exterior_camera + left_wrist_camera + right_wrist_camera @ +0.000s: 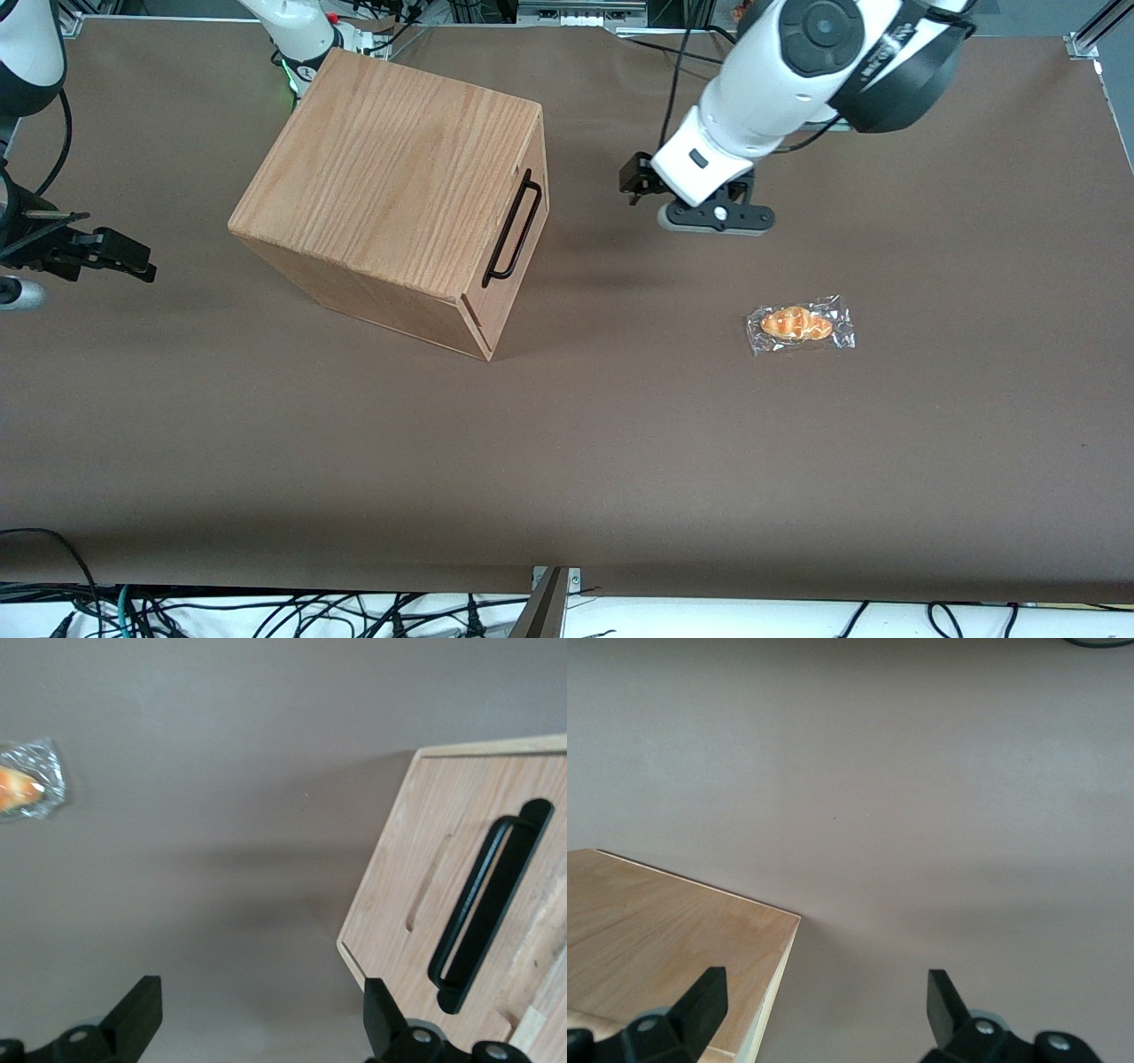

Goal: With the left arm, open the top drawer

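I'm looking at a table (620, 461) covered in a matte brown sheet that runs almost edge to edge. On it stands an oak-grain wooden box (390, 168), set at an angle, toward the parked arm's end. A wrapped croissant-shaped bread (799, 324) in clear plastic lies flat on the sheet toward the working arm's end, nearer the front camera than the box and well apart from it. My left arm's gripper (709, 213) hangs above the sheet between the two, fingers (133, 1014) spread wide, touching neither.
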Robot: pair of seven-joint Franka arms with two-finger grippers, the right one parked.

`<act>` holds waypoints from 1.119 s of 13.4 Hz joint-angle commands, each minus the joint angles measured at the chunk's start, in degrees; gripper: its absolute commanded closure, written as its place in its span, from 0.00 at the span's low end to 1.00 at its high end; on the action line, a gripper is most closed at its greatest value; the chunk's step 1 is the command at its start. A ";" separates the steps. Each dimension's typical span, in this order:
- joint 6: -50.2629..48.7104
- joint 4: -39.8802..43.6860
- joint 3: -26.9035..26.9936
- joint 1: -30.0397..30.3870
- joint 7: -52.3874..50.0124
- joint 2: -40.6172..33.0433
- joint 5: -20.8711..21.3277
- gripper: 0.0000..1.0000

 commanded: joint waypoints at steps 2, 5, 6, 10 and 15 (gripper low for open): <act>3.19 1.61 0.15 -2.40 -1.34 2.60 -1.16 0.00; 7.59 1.79 0.24 -4.86 -4.06 4.71 -1.07 0.00; 8.04 2.74 0.24 -5.82 -4.33 5.85 -0.81 0.00; 8.22 6.70 0.33 -8.11 -5.12 10.33 -0.81 0.00; 10.13 9.17 0.42 -9.69 -5.21 14.03 -0.72 0.00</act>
